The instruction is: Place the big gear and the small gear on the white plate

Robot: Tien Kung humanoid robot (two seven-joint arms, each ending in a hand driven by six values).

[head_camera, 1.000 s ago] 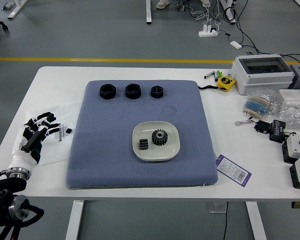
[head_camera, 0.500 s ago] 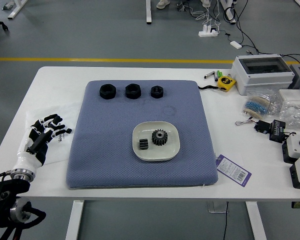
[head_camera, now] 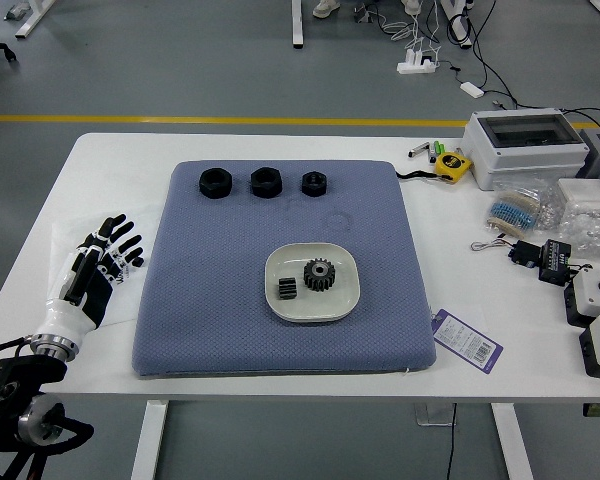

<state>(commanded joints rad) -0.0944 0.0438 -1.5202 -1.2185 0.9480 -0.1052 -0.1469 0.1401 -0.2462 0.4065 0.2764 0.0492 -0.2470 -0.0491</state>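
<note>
Head view: left hand (head_camera: 94, 287), left of the plate (head_camera: 315, 308), has fanned wider, fingers released and empty; big gear (head_camera: 319, 274) and small gear (head_camera: 287, 288) lie on it; placing looks done

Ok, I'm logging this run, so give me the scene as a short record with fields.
Plate: white plate on the blue mat
On plate: big gear, small gear to its left
Left hand: open, fingers spread, left of mat
Right hand: out of view
Far mat edge: three black nuts in a row
Right of mat: yellow tape measure
</note>
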